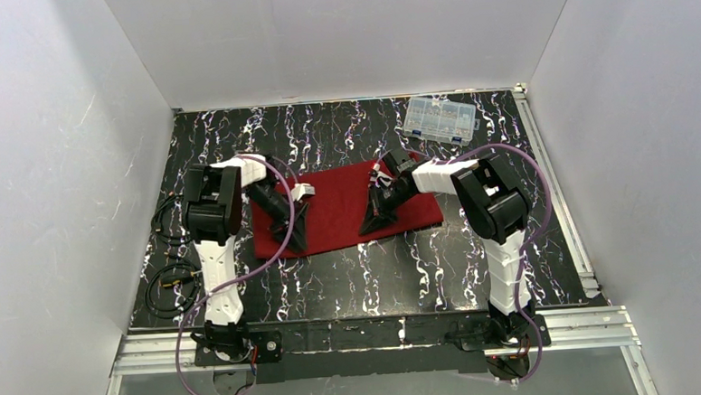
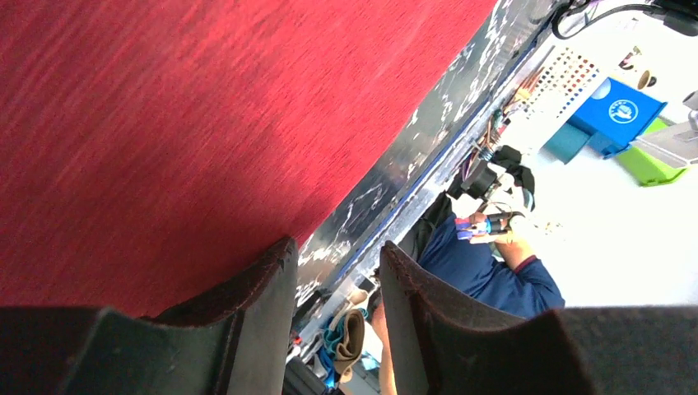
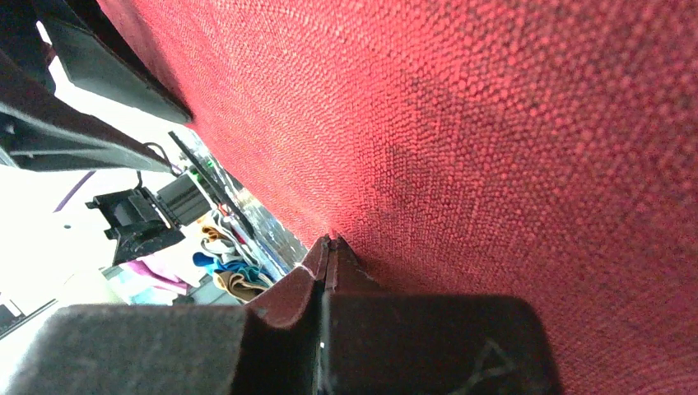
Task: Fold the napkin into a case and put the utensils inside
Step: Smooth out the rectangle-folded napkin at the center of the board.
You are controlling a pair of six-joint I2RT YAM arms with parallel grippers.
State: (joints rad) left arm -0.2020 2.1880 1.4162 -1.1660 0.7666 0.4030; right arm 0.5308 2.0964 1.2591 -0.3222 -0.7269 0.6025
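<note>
The napkin (image 1: pixel 343 202) is spread flat as a red oblong on the marbled tabletop (image 1: pixel 351 279), between the two arms. Its long axis runs left to right, and the right end is tilted slightly away from the bases. No pouch has been formed yet, and the utensils cannot be made out in any view. A clear compartment box (image 1: pixel 440 120) is set well apart at the far right corner.

Both arms are bent forward over the near long edge, one towards each end, so neither is clearly nearer. The left gripper (image 2: pixel 336 247) is held low at the near long edge, in from the left corner, with its jaws apart. One finger is seen over the red cloth and the other beyond its edge, and only tabletop and background show in the gap, so nothing is gripped there.

The right gripper (image 3: pixel 332 241) is angled down at the near edge towards the right end. Its jaws are pressed together, and the tips are met exactly by the hem, so the edge is judged to be pinched.

A fold away from the bases, across the short axis, is judged to depend on the left part of the edge being caught as well, so that the edge can be carried level.
</note>
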